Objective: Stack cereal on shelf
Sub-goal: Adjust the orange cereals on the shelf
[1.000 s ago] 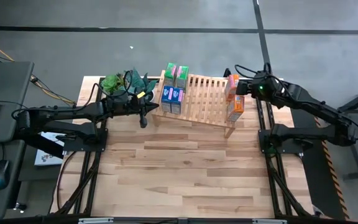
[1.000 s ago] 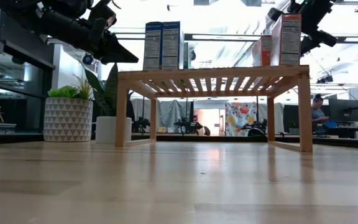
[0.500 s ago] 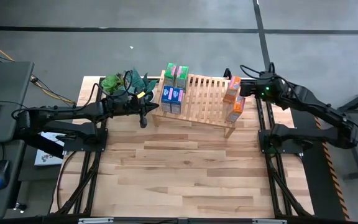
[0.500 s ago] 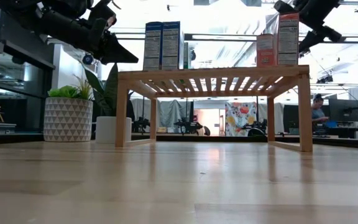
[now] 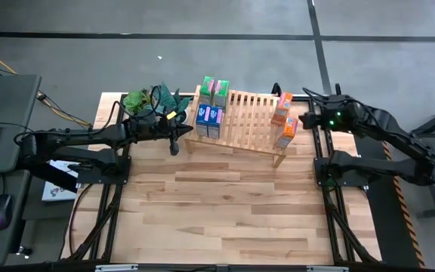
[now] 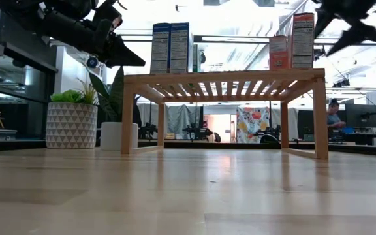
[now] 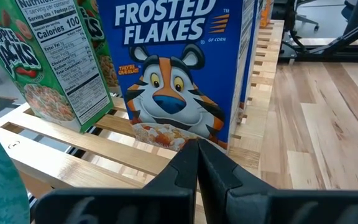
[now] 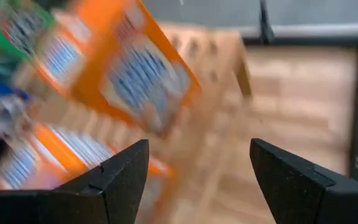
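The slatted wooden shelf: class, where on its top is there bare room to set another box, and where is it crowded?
The low slatted light-wood shelf is bare across its middle, between the blue cereal boxes and the orange cereal boxes. Its left end is crowded: green cereal boxes behind blue ones, with the shut left tool beside. The open right tool flanks the orange pair.

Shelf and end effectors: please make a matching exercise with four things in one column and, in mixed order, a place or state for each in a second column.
Things:
1. orange cereal boxes
2. blue cereal boxes
3. left end effector
4. right end effector

Places or states:
A. shut, beside the shelf's left end
B. standing at the shelf's right end
C. open, holding nothing
D. standing at the shelf's left end

Pairs: 1-B, 2-D, 3-A, 4-C
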Action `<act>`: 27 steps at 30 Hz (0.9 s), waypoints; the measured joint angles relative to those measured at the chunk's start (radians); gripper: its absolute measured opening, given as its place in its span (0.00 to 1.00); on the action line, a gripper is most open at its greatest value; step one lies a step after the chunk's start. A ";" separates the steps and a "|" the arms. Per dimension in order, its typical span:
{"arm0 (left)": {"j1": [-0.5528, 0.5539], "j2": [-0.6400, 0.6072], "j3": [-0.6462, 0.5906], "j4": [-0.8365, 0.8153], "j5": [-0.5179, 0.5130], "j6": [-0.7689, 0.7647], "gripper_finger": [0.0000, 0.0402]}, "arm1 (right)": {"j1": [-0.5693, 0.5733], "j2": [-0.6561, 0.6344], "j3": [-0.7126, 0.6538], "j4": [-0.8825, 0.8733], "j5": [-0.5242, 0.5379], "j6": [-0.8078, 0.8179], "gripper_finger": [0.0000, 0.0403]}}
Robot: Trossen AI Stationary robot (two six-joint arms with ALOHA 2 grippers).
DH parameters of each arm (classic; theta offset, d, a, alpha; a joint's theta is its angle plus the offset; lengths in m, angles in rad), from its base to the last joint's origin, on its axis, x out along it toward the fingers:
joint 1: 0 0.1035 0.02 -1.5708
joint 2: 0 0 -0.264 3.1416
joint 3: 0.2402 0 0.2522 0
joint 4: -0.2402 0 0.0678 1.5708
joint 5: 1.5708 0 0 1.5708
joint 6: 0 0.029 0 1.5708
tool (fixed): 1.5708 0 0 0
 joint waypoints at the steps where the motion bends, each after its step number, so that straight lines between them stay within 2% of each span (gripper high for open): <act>1: 0.000 0.000 0.000 0.000 0.000 0.000 0.00 | 0.001 -0.008 0.000 -0.042 -0.017 0.010 0.68; 3: 0.000 0.000 0.000 0.000 0.000 0.001 0.00 | 0.011 -0.019 0.000 -0.118 -0.032 0.042 0.68; 6: 0.000 0.000 0.000 0.005 0.000 0.016 0.00 | 0.053 -0.025 -0.026 -0.136 -0.044 0.098 0.68; 12: 0.000 0.000 0.000 0.007 0.000 0.026 0.00 | 0.172 -0.018 -0.124 0.018 -0.097 0.115 0.68; 19: 0.000 0.000 0.000 0.007 0.000 0.027 0.00 | 0.275 -0.015 -0.146 0.109 -0.021 0.120 0.68; 27: 0.000 0.000 0.000 0.007 0.000 0.026 0.00 | 0.310 -0.015 -0.146 0.101 0.027 0.150 0.68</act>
